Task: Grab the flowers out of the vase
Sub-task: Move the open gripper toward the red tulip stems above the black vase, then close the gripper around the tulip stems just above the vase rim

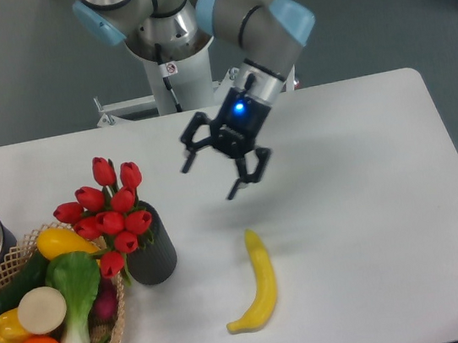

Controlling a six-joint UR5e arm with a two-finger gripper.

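White bench [370,203] w/ rounded corners, grey floor behind. Robot base [169,52] at rear edge carries a small red-and-white sticker, text unreadable. Tool [218,173] hangs mid-bench, fingers spread wide, nothing held. Flowers [108,210] sit in the vase [151,251] at left, beside a wicker basket [18,252] of produce. Banana [257,283] near front.

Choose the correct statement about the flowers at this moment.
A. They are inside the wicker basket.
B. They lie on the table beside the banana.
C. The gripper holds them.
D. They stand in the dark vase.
D: the flowers rise from the vase, while the open gripper hangs apart from them.
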